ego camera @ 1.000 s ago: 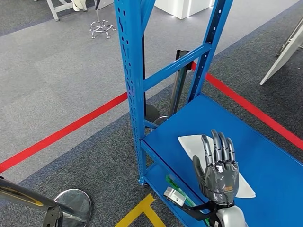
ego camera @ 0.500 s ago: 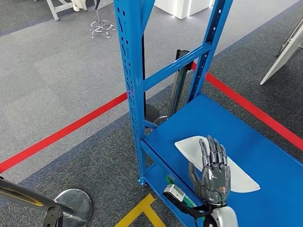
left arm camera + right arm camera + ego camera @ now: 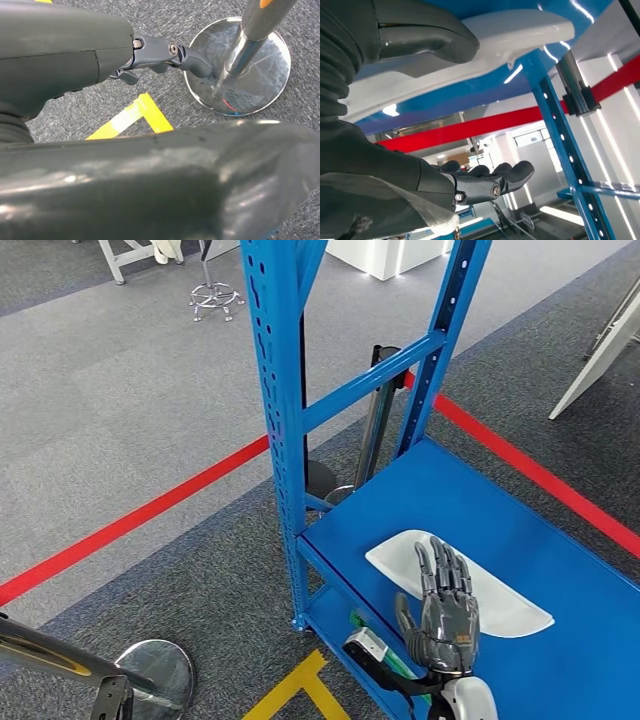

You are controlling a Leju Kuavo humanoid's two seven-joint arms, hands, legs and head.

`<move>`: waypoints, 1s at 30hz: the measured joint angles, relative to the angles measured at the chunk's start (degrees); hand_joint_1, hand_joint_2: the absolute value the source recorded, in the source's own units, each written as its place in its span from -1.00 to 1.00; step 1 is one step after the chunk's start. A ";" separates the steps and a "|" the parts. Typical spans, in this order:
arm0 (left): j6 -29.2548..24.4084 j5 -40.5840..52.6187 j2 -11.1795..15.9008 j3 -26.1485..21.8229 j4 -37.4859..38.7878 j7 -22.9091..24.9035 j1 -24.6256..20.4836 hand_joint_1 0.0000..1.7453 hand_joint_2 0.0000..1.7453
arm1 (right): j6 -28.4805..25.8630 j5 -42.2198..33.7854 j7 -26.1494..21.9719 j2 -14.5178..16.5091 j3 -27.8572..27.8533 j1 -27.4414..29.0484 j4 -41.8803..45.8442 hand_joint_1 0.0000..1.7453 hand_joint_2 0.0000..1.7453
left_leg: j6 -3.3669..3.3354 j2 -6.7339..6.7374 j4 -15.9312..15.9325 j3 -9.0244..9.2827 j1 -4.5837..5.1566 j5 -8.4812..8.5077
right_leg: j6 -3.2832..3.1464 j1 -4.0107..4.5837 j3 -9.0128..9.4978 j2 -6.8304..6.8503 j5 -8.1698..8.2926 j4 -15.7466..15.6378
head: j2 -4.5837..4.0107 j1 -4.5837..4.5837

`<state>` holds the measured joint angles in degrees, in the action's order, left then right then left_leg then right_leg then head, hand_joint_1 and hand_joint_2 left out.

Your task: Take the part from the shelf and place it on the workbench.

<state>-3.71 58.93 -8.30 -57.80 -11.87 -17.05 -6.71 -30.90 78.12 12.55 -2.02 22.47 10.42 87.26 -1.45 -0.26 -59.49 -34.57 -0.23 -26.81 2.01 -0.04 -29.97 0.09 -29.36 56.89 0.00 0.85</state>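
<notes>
Chrome stand base (image 3: 155,672) sits far left on the grey carpet, red barrier belt (image 3: 136,520) running behind it; my left hand (image 3: 158,52) hangs above that base in the left wrist view, its dark fingers stretched out with nothing between them. Moving right: blue shelf upright (image 3: 275,420), then the blue shelf deck (image 3: 528,540) with the white part (image 3: 498,605) lying flat on it, long and shallow, tapering to a point at its right end. My right hand (image 3: 444,612) is over the part's near side, just left of its middle, palm toward the deck, fingers spread and released, gripping nothing. The right wrist view shows the thumb close by the part's edge and the fingers apart from it with a gap between; whether anything touches, I cannot tell. Step as I judge it: approach for the grasp, pick not yet made. Risks: the part looks smooth and thin-edged, so a closing thumb may just push it across the slick deck instead of catching it. Grabbing slightly off-centre could let the long end droop and slip out. Upright is near on the carry-out path; the part could clip it.
</notes>
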 joint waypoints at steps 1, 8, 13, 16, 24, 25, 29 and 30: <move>0.02 0.01 0.01 0.01 0.00 0.00 0.00 -1.00 -1.00 | 0.26 -0.20 0.09 -0.08 0.02 -0.03 -0.22 -1.00 1.00 | 0.00 0.00 0.00 0.00 0.00 0.00 | 0.00 0.00 0.00 0.00 0.00 0.00 | 0.00 0.00; 0.12 0.02 0.05 0.01 0.00 0.02 -0.04 -1.00 -1.00 | 2.00 -0.82 1.14 -0.78 0.04 -0.16 -1.66 -1.00 1.00 | 0.00 0.00 0.00 0.00 0.00 0.00 | 0.00 0.00 0.00 0.00 0.00 0.00 | 0.00 0.00; 0.21 0.11 0.19 0.01 0.00 0.05 -0.10 -1.00 -1.00 | 3.01 -1.01 2.30 -1.43 -0.06 -0.28 -2.46 -1.00 1.00 | 0.00 0.00 0.00 0.00 0.00 0.00 | 0.00 0.00 -0.06 0.00 0.00 0.00 | 0.00 0.00; 0.28 0.17 0.20 0.01 0.00 0.07 -0.14 -1.00 -1.00 | 3.58 -1.34 2.76 -1.71 -0.43 -0.32 -3.03 -1.00 1.00 | 0.00 0.00 0.00 0.00 0.00 0.00 | 0.00 0.00 -0.05 0.00 0.00 0.00 | 0.00 0.00; 0.30 0.21 0.23 0.01 0.00 0.09 -0.21 -1.00 -1.00 | 3.82 -1.47 2.96 -1.94 -0.88 -0.36 -4.15 -1.00 1.00 | 0.00 0.00 0.00 0.00 0.00 0.00 | 0.00 0.00 -0.03 0.00 0.00 0.00 | 0.00 0.00; 0.30 0.21 0.23 0.01 0.00 0.11 -0.21 -1.00 -1.00 | 3.92 -1.47 3.05 -1.94 -0.90 -0.37 -4.26 -1.00 1.00 | 0.00 0.00 0.00 0.00 0.00 0.00 | 0.00 0.00 -0.03 0.00 0.00 0.00 | 0.00 0.00; 0.31 0.33 0.23 0.01 0.00 0.26 -0.23 -1.00 -1.00 | 4.58 -1.40 3.88 -2.10 -1.51 -0.40 -4.89 -1.00 1.00 | 0.00 0.00 0.00 0.00 0.00 0.00 | 0.00 0.00 -0.04 0.00 0.00 0.00 | 0.00 0.00; 0.31 0.37 0.23 0.01 0.00 0.29 -0.24 -1.00 -1.00 | 4.82 -1.39 4.08 -2.17 -1.86 -0.43 -5.13 -1.00 1.00 | 0.00 0.00 0.00 0.00 0.00 0.00 | 0.00 0.00 -0.04 0.00 0.00 0.00 | 0.00 0.00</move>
<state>-3.40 59.30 -8.07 -57.79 -11.87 -16.75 -6.94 -26.08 76.73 16.63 -4.19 20.61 10.00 82.13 -1.45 -0.26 -59.49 -34.57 -0.23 -26.81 2.01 -0.04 -30.01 0.09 -29.36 56.89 0.00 0.85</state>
